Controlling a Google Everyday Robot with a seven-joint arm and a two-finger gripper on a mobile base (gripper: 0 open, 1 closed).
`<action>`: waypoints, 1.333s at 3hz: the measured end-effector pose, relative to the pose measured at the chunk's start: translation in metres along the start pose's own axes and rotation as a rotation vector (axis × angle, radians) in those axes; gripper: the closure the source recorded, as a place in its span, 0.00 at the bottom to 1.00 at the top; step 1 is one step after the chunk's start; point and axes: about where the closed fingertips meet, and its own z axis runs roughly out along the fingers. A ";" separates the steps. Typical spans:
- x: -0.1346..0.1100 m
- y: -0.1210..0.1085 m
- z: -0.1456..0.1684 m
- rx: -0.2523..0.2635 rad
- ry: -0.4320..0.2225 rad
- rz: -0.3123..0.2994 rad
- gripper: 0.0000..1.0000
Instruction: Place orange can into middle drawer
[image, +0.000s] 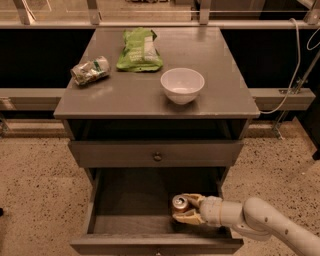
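The orange can (180, 203), silver top up, stands upright inside the open middle drawer (125, 200), right of its centre. My gripper (184, 209) reaches in from the right with a pale finger on each side of the can (194, 198) and is opening. The can's lower part is hidden behind the fingers, so I cannot tell whether it rests on the drawer floor. The drawer's front panel (155, 245) is pulled out toward the camera.
The upper grey drawer (157, 153) is shut above it. On the cabinet top stand a white bowl (182, 85), a green chip bag (138, 49) and a crushed green-and-white can (90, 69). My white arm (270, 222) crosses the drawer's right wall.
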 end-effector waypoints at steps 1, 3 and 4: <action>0.010 0.002 -0.002 0.059 0.047 0.034 0.51; 0.010 0.002 0.002 0.059 0.047 0.033 0.00; 0.010 0.002 0.002 0.059 0.047 0.033 0.00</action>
